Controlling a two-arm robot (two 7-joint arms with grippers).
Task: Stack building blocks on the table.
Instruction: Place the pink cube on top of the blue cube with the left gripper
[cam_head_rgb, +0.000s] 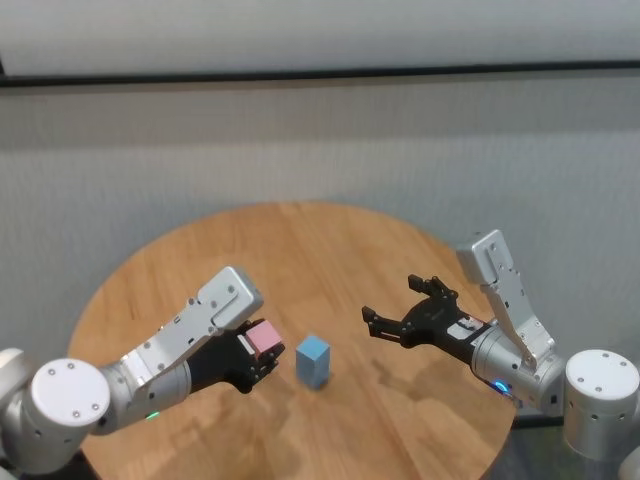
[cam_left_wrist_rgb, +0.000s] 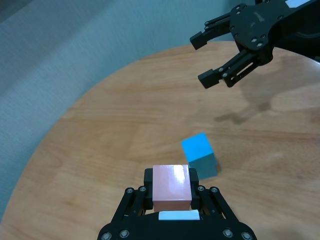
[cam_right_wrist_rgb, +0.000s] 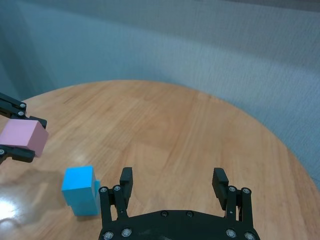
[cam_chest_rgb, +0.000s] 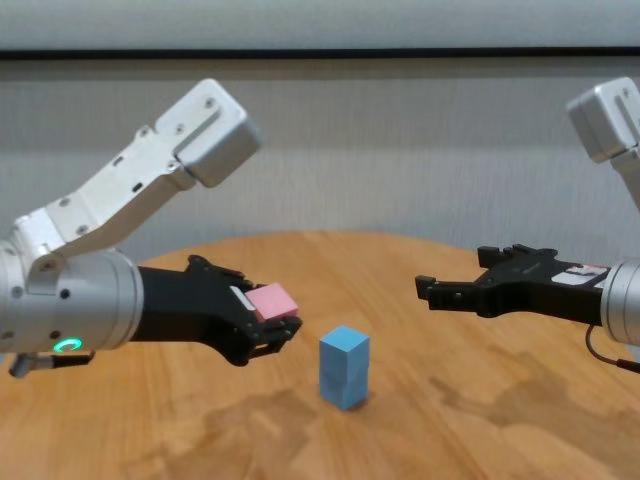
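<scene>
Two light blue building blocks (cam_head_rgb: 313, 360) stand stacked one on the other near the table's (cam_head_rgb: 330, 240) middle front, the top one slightly offset. My left gripper (cam_head_rgb: 260, 348) is shut on the pink block (cam_head_rgb: 265, 338) and holds it above the table, just left of the blue stack and a little higher than its top. The pink block (cam_left_wrist_rgb: 171, 186) shows between the fingers in the left wrist view, with the stack (cam_left_wrist_rgb: 200, 155) beyond it. My right gripper (cam_head_rgb: 389, 300) is open and empty, hovering right of the stack (cam_right_wrist_rgb: 80, 189).
The round wood table's edge curves close behind and beside both arms. A grey wall (cam_head_rgb: 320, 130) stands behind the table. Bare tabletop lies beyond the stack and between the grippers.
</scene>
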